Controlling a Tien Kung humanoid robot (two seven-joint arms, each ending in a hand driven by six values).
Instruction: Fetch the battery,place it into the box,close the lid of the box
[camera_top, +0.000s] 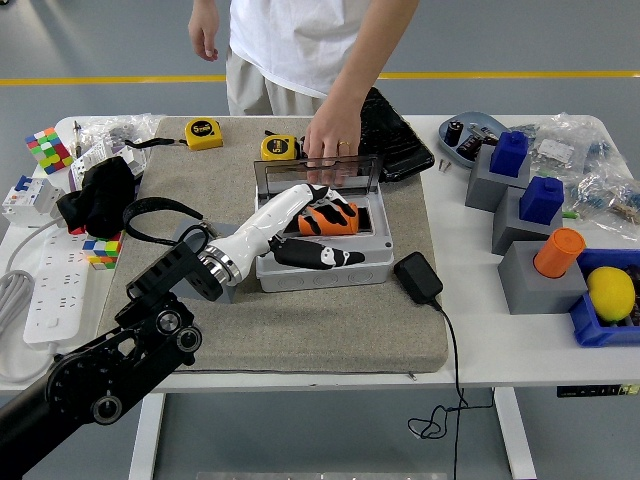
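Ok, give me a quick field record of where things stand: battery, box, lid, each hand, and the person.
battery: orange battery lies inside the box
box: grey box on the mat, open
lid: clear lid tilted up at the box's far edge, not yet closed
left hand: left hand over the box opening, fingers spread across the battery
right hand: not in view
person: hand rests on the lid's top edge

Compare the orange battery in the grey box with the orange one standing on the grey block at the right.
The orange battery in the box lies on its side inside the grey box, partly covered by the left hand; the orange battery on the block stands upright on its grey block, fully exposed and untouched. Both are orange cylinders of similar look.
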